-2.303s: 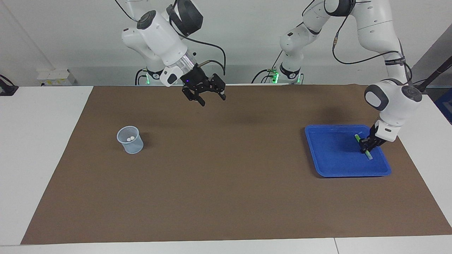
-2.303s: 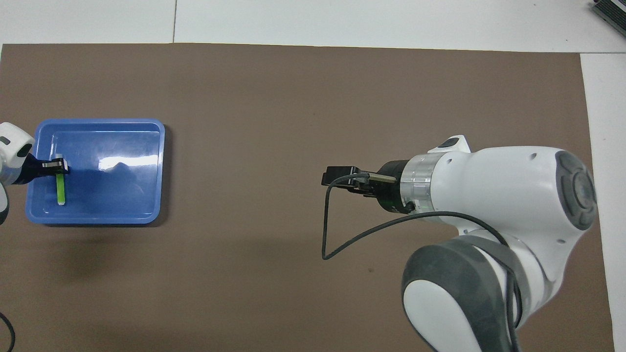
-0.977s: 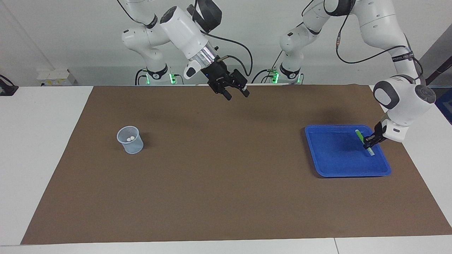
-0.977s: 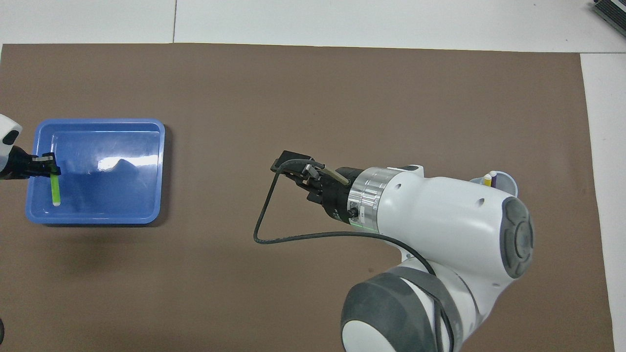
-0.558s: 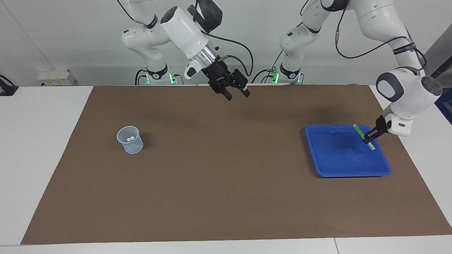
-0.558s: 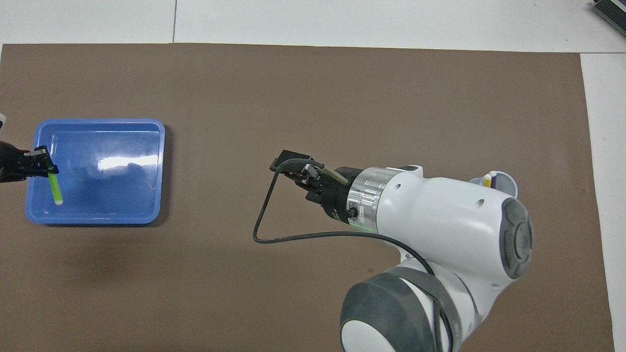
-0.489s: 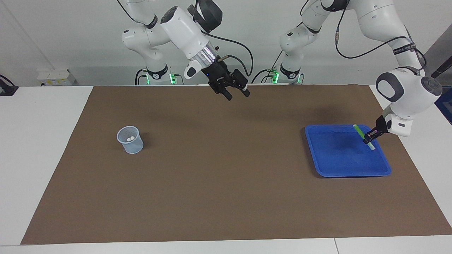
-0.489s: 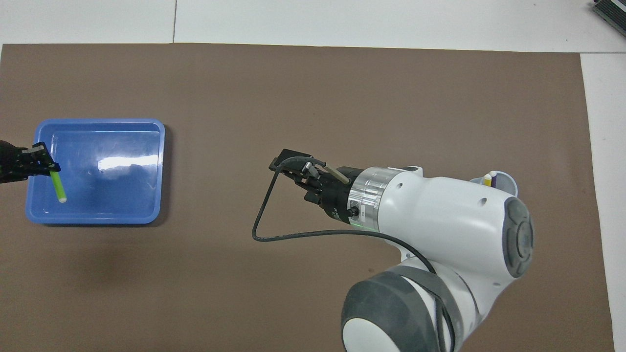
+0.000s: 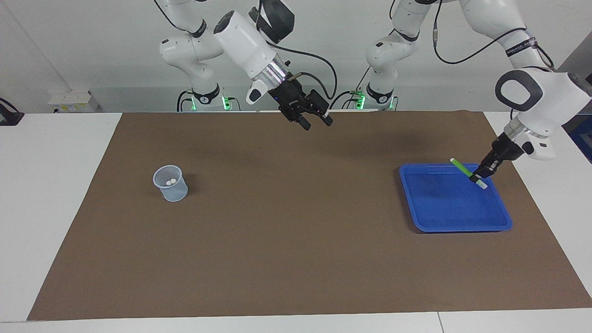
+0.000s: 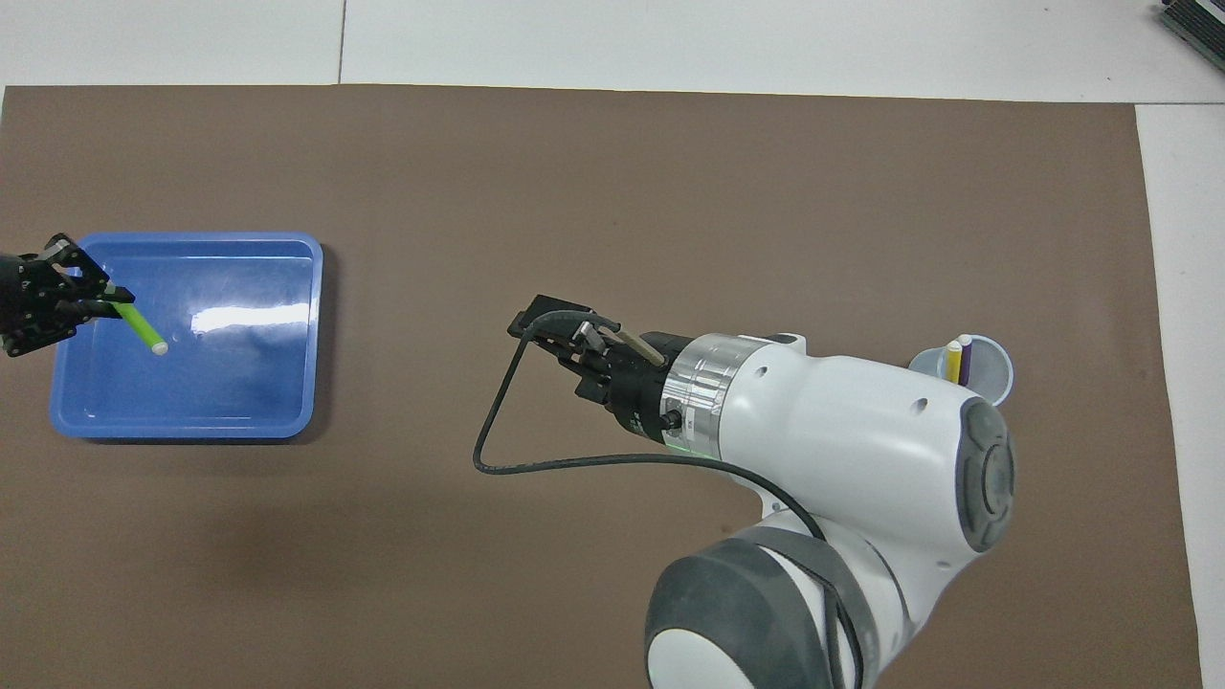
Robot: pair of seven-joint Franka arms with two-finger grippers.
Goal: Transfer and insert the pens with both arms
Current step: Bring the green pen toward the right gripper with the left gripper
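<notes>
White worktop [image 9: 55, 194] covered by a large brown mat [image 9: 296, 240]; pale wall at the robots' end, green lights at the 2 arm bases.

Blue tray [image 9: 455, 222] on the mat toward the left arm's end. Clear plastic cup [image 9: 171, 184] toward the right arm's end, well apart from the tray.

Left gripper [image 9: 478, 175] raised over the tray's side away from the cup, clamped on the green pen [image 9: 461, 167]. Pen tilted, clear of the tray floor.

Right gripper [image 9: 315, 121] up over the mat, about mid-worktop, fingers spread wide, nothing between them.

Facing view only: wall, arm bases, 2 pale cap ends inside the cup, height of both grippers above the mat.

Overhead view only: colours of the cup's contents, yellow pen [image 10: 952, 362] and purple pen [image 10: 965, 356] standing upright side by side; right arm's bulk partly covering the cup; green pen's pale end [image 10: 160, 348] over the tray floor.
</notes>
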